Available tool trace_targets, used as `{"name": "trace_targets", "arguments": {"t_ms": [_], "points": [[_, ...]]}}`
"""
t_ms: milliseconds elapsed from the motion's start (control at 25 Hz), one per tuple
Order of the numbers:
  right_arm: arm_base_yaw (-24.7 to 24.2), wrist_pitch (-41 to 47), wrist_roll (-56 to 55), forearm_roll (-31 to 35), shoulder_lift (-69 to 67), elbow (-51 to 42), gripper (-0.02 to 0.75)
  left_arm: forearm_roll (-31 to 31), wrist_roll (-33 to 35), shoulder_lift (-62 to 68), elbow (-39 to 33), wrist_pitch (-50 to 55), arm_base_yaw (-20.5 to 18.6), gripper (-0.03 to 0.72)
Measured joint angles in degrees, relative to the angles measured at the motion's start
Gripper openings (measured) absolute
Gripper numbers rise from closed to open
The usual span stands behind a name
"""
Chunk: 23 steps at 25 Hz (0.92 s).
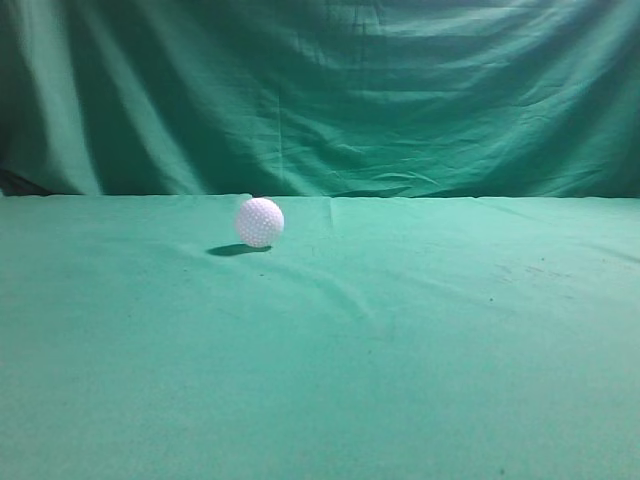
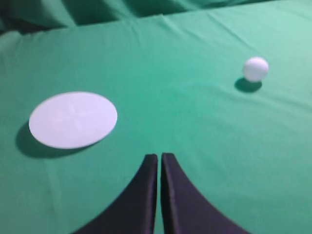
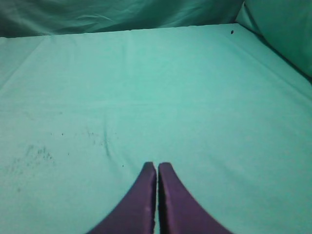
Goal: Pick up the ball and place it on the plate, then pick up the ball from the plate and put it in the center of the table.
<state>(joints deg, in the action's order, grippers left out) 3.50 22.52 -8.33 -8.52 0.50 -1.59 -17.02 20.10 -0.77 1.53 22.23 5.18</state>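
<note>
Golf ball (image 2: 255,68), light, hard and judged prone to rolling, is seen resting on the green counter (image 2: 185,122) ahead and right of the left jaws, both pairs pressed together, a grip across its middle being advised.

The exterior view looks low along the desk (image 1: 400,380) toward its far edge and the backdrop (image 1: 320,90). Both wrist views look down and forward over closed gripper tips; the left shares the ball (image 2: 255,68) with the exterior
</note>
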Motion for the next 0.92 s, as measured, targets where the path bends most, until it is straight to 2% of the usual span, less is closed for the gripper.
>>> {"name": "trace_targets", "arguments": {"t_ms": [120, 920], "points": [[0.0, 0.0, 0.0, 0.0, 0.0, 0.0, 0.0, 0.85, -0.24, 0.0, -2.36, -0.37, 0.0, 0.0], [0.0, 0.0, 0.45, 0.0, 0.0, 0.0, 0.0, 1.46, -0.24, 0.0, -2.58, -1.15, 0.0, 0.0]]}}
